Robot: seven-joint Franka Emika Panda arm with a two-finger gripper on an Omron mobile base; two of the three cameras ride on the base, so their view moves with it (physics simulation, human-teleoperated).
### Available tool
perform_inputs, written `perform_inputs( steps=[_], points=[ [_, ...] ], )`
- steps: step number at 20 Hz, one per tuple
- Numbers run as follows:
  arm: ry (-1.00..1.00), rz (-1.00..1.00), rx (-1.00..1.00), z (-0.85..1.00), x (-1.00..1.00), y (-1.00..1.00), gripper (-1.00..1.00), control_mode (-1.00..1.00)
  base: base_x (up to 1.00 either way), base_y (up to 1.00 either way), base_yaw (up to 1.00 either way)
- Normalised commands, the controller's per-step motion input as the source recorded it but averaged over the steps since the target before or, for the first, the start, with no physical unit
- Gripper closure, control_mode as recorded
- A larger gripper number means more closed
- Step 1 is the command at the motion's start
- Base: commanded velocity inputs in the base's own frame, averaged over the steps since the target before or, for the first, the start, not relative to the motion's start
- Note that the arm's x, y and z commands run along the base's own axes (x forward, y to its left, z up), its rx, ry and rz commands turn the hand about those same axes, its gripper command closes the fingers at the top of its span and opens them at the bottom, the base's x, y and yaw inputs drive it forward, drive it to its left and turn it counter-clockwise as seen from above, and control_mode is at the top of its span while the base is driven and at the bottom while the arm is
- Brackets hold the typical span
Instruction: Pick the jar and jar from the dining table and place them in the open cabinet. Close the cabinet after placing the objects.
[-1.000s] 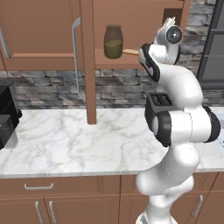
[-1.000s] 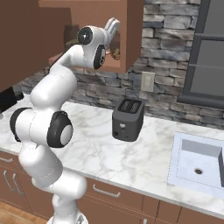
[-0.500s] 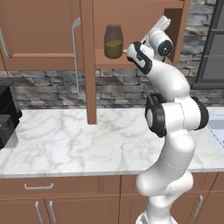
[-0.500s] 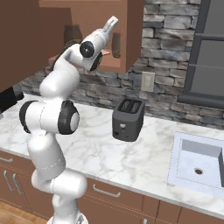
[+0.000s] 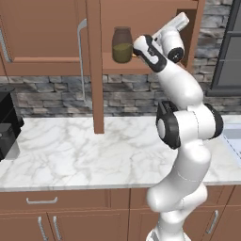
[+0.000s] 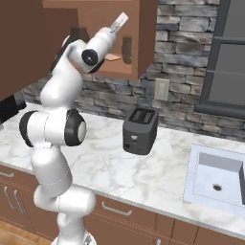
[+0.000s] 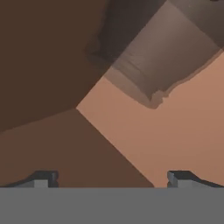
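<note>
The cabinet (image 5: 143, 69) hangs open above the counter, its door (image 5: 97, 70) swung out edge-on with a long silver handle (image 5: 81, 56). A jar (image 5: 122, 44) with olive-green filling stands on the inner shelf. A second, darker jar (image 6: 127, 48) stands further right on that shelf. My gripper (image 5: 181, 20) (image 6: 120, 20) is raised inside the cabinet, to the right of the green jar, pointing up. In the hand view the gripper (image 7: 113, 178) is open with nothing between its fingertips (image 7: 41, 177), and a clear jar (image 7: 148, 65) shows ahead against the cabinet's inner corner.
A marble counter (image 5: 70, 150) runs below against a stone wall. A black toaster (image 6: 139, 130) and a white sink (image 6: 217, 179) lie to the right, and a dark appliance (image 5: 8, 122) at the far left. A dark-framed window (image 5: 230, 47) stands right of the cabinet.
The arm's upper links have swung left and the hand has tilted upward deeper into the cabinet. The jaws stayed open and the green jar stayed on the shelf.
</note>
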Motion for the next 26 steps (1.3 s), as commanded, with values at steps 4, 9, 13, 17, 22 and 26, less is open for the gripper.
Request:
perform_inputs(
  steps=[4,9,13,17,22,26],
  points=[
    [0.04,0.00,0.09,0.08,-1.00,-0.46,-1.00,-1.00,0.00,0.00,0.00],
    [0.03,0.00,0.05,0.01,-1.00,-0.20,-1.00,-1.00,0.00,0.00,0.00],
    [0.04,0.00,0.00,0.12,-0.98,0.11,-1.00,-1.00,0.00,0.00,0.00],
    [0.06,0.00,0.00,0.15,-1.00,0.08,-1.00,-1.00,0.00,0.00,0.00],
    [0.15,0.00,0.00,0.15,-1.00,0.01,-1.00,-1.00,0.00,0.00,0.00],
    [0.25,-0.01,-0.01,0.21,-1.00,0.00,-1.00,-1.00,0.00,0.00,0.00]
  ],
)
